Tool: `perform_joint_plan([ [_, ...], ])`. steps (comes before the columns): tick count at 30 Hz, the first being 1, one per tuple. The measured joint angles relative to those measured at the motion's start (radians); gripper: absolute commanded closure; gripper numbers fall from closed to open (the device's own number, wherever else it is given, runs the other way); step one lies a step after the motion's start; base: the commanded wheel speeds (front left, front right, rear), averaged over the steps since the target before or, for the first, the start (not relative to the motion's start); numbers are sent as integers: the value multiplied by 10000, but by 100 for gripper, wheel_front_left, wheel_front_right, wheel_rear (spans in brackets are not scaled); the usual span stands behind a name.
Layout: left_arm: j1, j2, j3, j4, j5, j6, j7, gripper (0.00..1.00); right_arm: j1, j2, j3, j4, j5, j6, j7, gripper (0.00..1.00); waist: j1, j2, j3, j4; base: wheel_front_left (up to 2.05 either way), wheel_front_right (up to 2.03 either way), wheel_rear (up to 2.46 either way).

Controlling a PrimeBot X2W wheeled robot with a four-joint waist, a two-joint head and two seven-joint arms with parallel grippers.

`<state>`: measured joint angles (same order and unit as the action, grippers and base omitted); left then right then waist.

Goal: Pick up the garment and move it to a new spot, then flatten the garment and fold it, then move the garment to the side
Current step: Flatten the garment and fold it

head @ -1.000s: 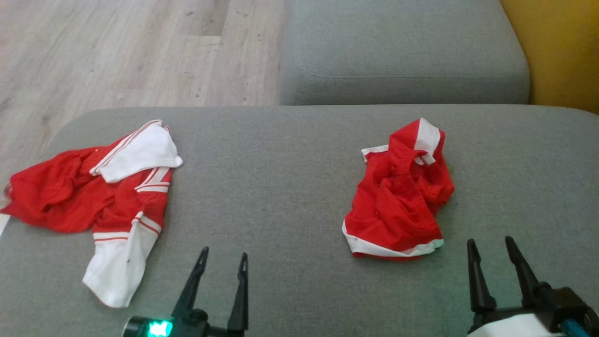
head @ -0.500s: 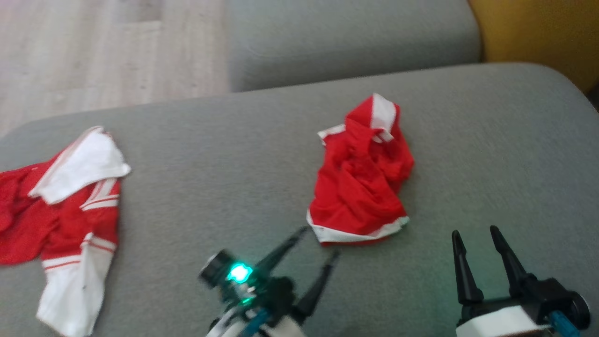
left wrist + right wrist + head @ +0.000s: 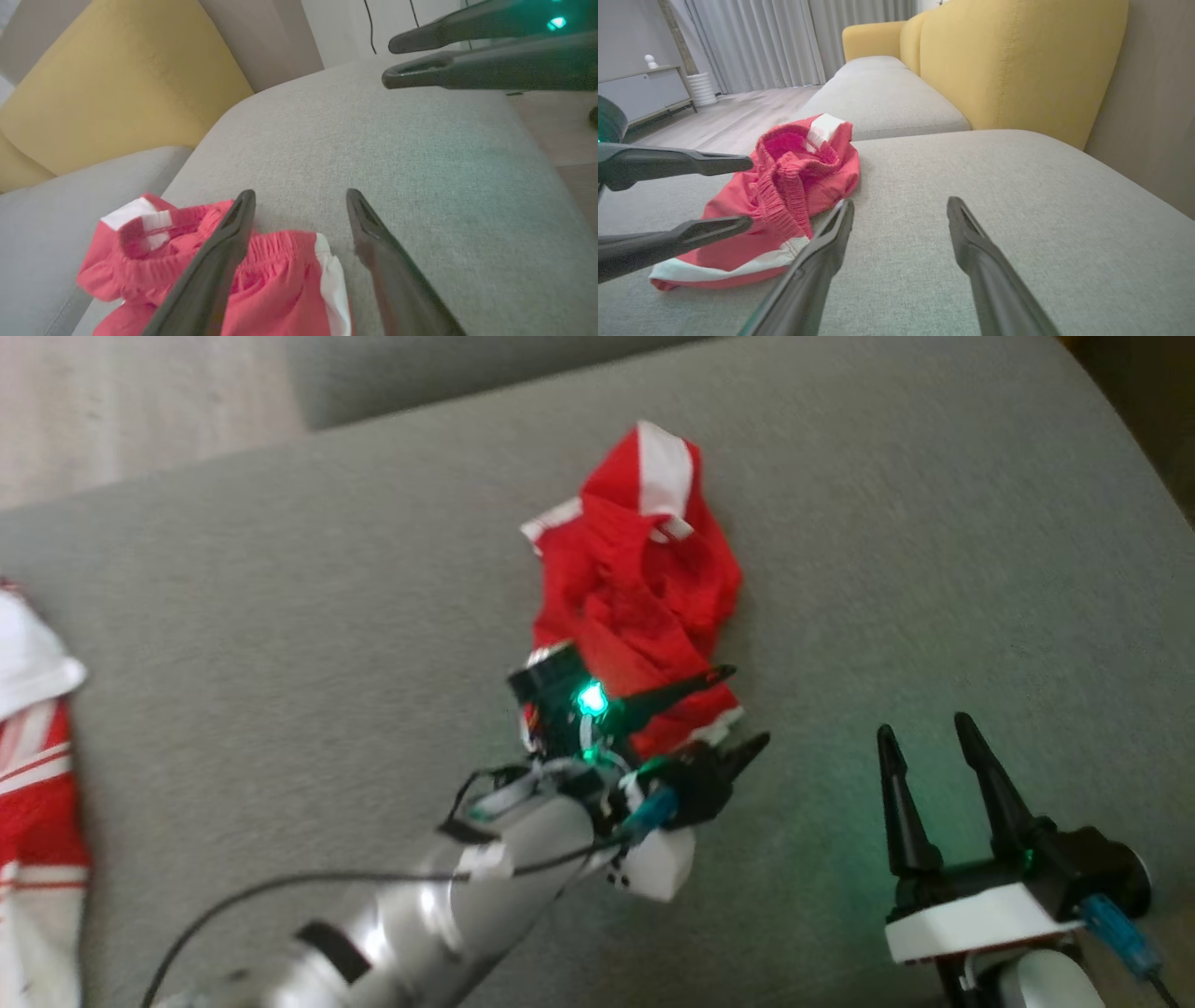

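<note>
Though nearest of all and spread wide on nothing, stands idle as the right pincer point(image 3: 922, 724), fingers up, just ahead of the tips of the left pincer point(image 3: 750, 705) and apart from the cloth.

Farther out, reaches in with that left pincer, also fully spread and gripping nothing, one finger across the near white hem of the garment point(image 3: 644, 588) and the other over bare seat cushion point(image 3: 280, 616). Hard to say through the blur whether brushing the fabric or hanging just above it; probably just above.

Crumpled red heap with white trim, partly under that finger and in the gap, mostly off to the pincer's far flank, elastic waistband bunched on top. Well back behind the left pincer's wrist, another red-and-white piece point(image 3: 37, 821). Past everything, more grey cushion and a yellow backrest point(image 3: 1017, 60).

By the look of it, first step in hand: the pick-up, grasp not yet made. Next, calls for settling the left pincer lower onto the hem, closing on a thick fold, not one loose layer, then lifting clear before carrying to a fresh spot
</note>
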<state>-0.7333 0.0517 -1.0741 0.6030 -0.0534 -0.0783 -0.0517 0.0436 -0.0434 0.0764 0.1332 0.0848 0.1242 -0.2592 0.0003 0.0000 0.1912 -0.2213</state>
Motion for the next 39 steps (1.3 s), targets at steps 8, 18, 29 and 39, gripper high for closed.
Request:
perform_joint_plan([
  [8, -1240, -6, -1484, 1193, -876, 307, 1586, 0, -177, 0, 276, 79, 222, 0, 0, 0, -1, 0, 691, -905, 0, 0, 0],
  [18, -1467, -121, -1954, 2161, -1507, 167, 2637, 100, -174, 0, 236, 94, 295, 0, 0, 0, -3, 0, 595, -1061, 0, 0, 0],
  [29, -2155, -56, -267, 293, -4550, 1051, -986, 100, -10, 0, 234, 174, 295, 0, 0, 0, -4, 0, -300, -787, 0, 0, 0],
  [39, -3162, -182, 2688, 100, -6351, 1645, -2061, 100, 412, -2, -105, 92, 293, 0, 0, 0, -5, 0, -783, 8, 0, 0, 0],
])
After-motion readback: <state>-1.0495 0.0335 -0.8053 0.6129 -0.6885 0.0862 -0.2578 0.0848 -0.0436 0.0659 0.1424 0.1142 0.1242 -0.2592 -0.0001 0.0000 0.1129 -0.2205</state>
